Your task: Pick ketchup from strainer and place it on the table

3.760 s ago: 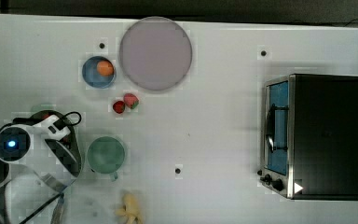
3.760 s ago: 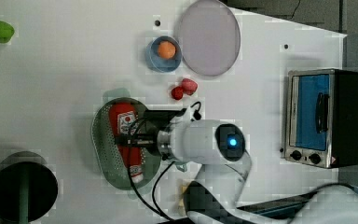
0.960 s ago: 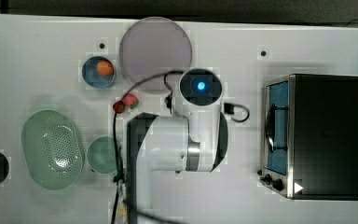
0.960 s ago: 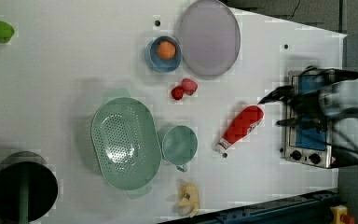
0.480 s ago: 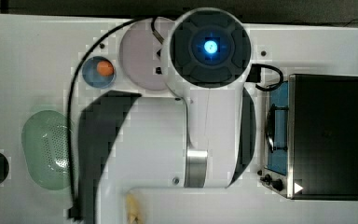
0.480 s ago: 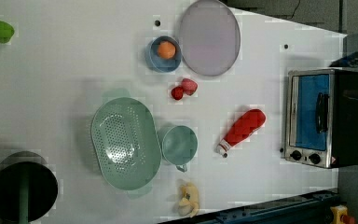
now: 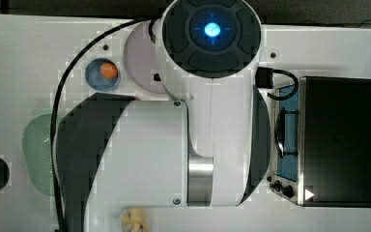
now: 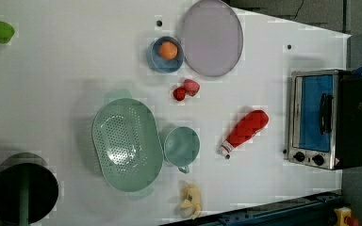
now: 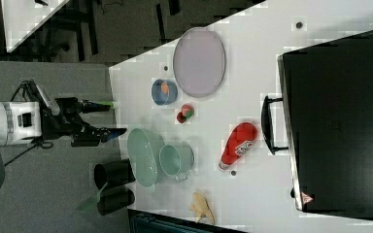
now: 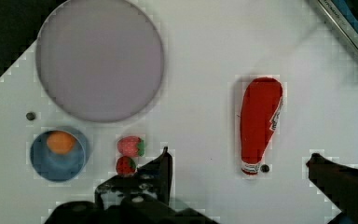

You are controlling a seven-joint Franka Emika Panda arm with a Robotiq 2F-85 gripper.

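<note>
A: Where is the ketchup (image 8: pixel 245 131)?

B: Lying on its side on the bare table (image 8: pixel 66 66), cap toward the left view's lower left; it sits between the green cup (image 8: pixel 181 146) and the toaster oven (image 8: pixel 318 117), touching neither; a small black dot on the tabletop lies just beside the cap.

A: Can the label be read?

B: No; a white-and-red label runs along one side in the wrist view, but its writing is too small to make out.

A: And the strainer (image 8: pixel 127 143)?

B: It holds nothing, its holes showing; it sits just beside the cup.

A: The gripper (image 10: pixel 237 163)?

B: Spread wide, nothing between its fingers (image 10: pixel 161 170); in the right view it hangs off the table's edge, well apart from the bottle.

A: Anything else nearby?

B: Two strawberries (image 8: pixel 186 89); a blue bowl (image 8: pixel 162 56) holding an orange ball; a lilac plate (image 8: pixel 212 37).
</note>
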